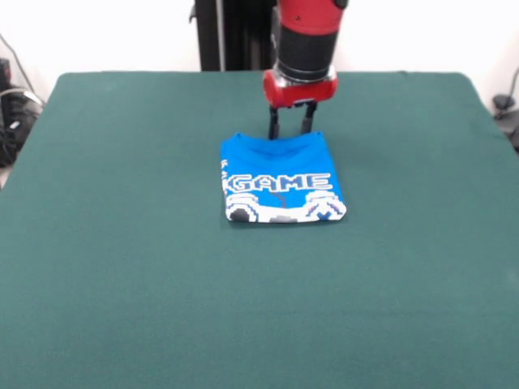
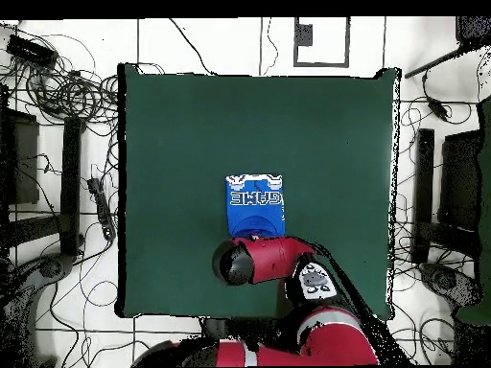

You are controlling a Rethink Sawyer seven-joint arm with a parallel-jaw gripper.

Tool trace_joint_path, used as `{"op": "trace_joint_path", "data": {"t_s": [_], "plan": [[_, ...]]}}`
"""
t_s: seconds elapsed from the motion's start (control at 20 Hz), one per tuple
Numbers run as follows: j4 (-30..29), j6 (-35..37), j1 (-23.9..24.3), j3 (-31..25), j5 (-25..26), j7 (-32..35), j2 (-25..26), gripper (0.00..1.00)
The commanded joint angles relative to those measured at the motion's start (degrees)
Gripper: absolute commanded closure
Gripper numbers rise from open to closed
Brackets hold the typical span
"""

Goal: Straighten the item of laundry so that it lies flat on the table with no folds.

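The table, covered in dark green cloth, is filling almost the whole front view. The red and black arm is coming down from the far side, near the middle. The item of laundry, a bright blue T-shirt, is lying folded into a small packet a little beyond the middle of the table, with the white "GAME" lettering facing up. The gripper is standing at the shirt's far edge, its two dark fingers almost fully open, tips touching the cloth.
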State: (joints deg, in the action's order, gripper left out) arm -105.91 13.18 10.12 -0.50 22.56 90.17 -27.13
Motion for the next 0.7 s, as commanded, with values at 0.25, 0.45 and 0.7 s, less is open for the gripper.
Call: {"op": "trace_joint_path", "data": {"t_s": [0.25,0.45,0.7], "plan": [[4.05,6.57,-0.18,-10.1,-2.51,2.96,-2.9,0.0],[3.66,7.26,0.47,-11.04,-2.62,2.8,-3.69,0.0],[3.71,6.49,1.82,-12.41,-2.06,2.32,-3.66,0.0]]}}
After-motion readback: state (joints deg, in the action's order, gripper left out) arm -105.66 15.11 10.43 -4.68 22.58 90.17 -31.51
